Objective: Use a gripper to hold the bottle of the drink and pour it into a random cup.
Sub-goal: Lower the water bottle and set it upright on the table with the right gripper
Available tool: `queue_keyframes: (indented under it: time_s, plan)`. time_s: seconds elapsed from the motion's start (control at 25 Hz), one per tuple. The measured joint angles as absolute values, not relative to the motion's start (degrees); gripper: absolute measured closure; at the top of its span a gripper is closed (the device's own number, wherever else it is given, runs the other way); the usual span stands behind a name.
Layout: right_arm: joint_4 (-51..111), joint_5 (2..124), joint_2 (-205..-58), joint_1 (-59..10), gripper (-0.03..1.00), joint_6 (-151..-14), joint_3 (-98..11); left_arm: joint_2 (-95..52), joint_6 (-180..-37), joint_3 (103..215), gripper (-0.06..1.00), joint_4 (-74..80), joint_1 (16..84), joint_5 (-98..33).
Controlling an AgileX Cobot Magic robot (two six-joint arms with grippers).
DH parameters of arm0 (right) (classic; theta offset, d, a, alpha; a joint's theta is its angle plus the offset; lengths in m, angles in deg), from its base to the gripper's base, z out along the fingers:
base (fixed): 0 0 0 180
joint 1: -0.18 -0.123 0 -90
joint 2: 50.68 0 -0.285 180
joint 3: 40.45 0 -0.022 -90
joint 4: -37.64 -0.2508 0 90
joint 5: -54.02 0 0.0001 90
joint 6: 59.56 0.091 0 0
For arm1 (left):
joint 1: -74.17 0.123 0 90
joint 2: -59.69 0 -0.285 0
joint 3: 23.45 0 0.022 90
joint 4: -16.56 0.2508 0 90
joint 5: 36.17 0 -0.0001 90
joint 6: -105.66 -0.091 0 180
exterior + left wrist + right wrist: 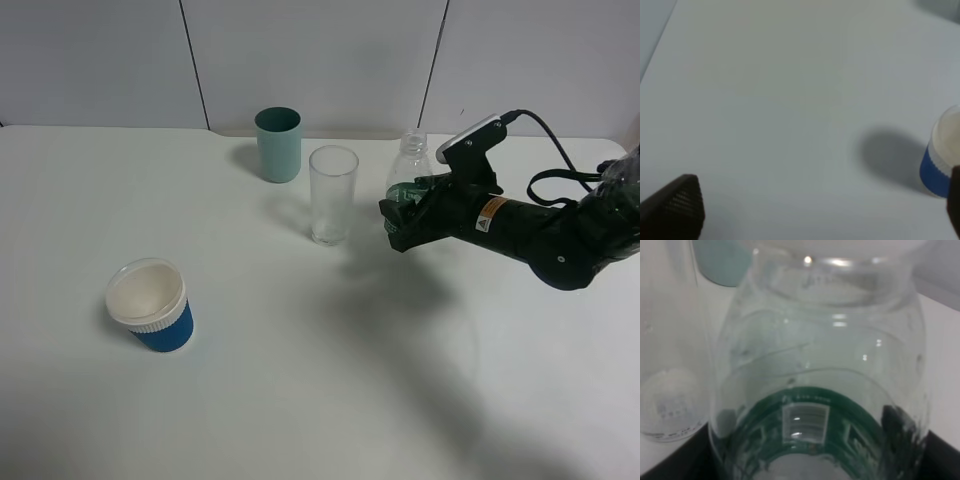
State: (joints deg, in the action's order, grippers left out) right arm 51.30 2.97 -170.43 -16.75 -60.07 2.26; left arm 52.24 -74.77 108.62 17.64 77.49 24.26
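Right arm: reaches low across the worktop (300,400)
Right claw (402,218): jaws around the bottle (408,175), grip unclear
Glass (332,195): empty, beside bottle

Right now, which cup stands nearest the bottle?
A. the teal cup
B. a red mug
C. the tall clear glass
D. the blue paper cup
C: in the high view the clear glass stands just beside the bottle, while the teal cup is farther back and the blue paper cup far off.

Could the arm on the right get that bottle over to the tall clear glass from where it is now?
Probably yes. The right gripper is at the bottle, the clear glass stands just beside it, and nothing sits between them.
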Motion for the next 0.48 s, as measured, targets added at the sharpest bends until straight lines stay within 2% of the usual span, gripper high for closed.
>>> queue_keyframes:
  time_s: [0.16, 0.48]
  plan:
    - [51.3, 4.1, -170.4, -16.7, 0.16, -60.1, 2.3, 52.2, -74.8, 108.6, -0.04, 17.7, 77.5, 24.3]
    - [51.3, 6.6, -167.8, -16.7, 0.12, -60.1, 2.3, 52.2, -74.8, 108.6, -0.04, 17.7, 77.5, 24.3]
